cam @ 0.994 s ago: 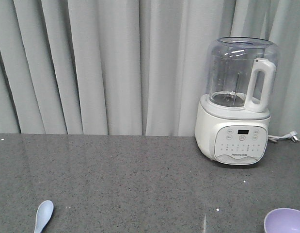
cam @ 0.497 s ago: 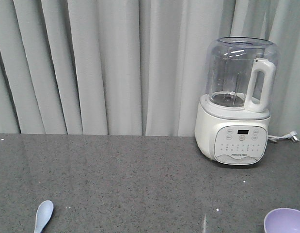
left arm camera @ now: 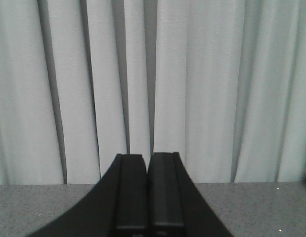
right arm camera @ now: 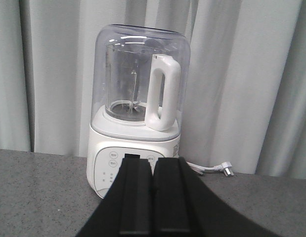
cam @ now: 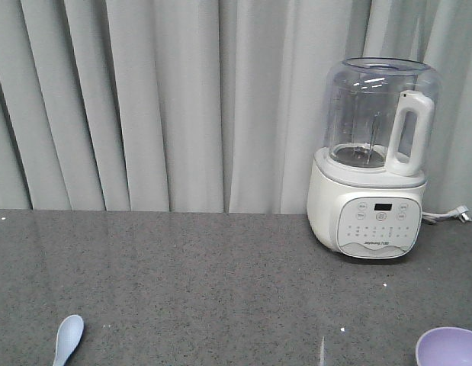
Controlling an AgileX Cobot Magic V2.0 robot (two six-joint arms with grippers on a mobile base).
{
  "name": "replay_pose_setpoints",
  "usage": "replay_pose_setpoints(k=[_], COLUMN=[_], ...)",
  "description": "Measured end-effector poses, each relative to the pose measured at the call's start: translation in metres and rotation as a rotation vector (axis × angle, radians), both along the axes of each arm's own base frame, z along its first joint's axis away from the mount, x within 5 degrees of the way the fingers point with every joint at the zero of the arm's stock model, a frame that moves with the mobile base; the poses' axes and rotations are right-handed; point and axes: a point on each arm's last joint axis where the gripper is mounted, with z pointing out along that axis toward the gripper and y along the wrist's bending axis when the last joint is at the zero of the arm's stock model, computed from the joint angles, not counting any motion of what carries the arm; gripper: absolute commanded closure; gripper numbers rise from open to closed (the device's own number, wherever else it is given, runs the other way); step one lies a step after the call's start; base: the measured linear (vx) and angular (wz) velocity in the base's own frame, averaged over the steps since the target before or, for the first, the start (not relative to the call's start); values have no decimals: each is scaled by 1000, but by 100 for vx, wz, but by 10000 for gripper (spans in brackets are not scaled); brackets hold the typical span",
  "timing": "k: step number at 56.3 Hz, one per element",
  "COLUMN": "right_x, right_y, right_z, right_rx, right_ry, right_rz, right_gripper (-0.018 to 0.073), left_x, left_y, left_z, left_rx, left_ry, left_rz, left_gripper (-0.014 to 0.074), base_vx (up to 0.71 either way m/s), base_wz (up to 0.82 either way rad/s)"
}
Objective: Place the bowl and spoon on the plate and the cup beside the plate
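In the front view the pale spoon (cam: 69, 338) lies on the grey countertop at the bottom left, scoop end up. The lavender bowl (cam: 449, 347) is cut off by the bottom right corner. The plate and the cup are out of view. Neither arm shows in the front view. My left gripper (left arm camera: 148, 157) is shut with nothing between its black fingers and faces the curtain. My right gripper (right arm camera: 152, 160) is also shut and empty, raised in front of the white blender.
A white blender (cam: 371, 160) with a clear jar stands at the back right of the grey countertop (cam: 205, 282). Its power plug (cam: 458, 214) lies to its right. Grey curtains (cam: 159, 99) hang behind the counter.
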Motion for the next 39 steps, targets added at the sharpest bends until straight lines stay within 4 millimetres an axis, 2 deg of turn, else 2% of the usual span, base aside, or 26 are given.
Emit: replay_pose_setpoints(k=[11,15,18,23,31,39], right_x=[0,0,0,0,0,0], right_y=[1,1,1,1,1,1], right_z=[0,0,1,1,2,2], right_rx=[0,0,0,0,-1,-1], right_ry=[-4,-5,-8,-14,-17,-18], right_rz=[6,7,7,9,10,10], right_gripper=[79,-43,-108,-155,-141,-104], left_x=[0,0,0,0,0,5], left_y=[0,0,0,0,-1,-5], left_z=[0,0,0,0,-1,0], left_rx=[0,0,0,-19,-63,-34], left_ry=[1,1,1,2,16,190], left_rz=[0,0,0,-1,-6,9], left_gripper=[135,55,27,20,20,20], base_vx=[0,0,0,0,0,0], base_wz=[0,0,0,0,0,0])
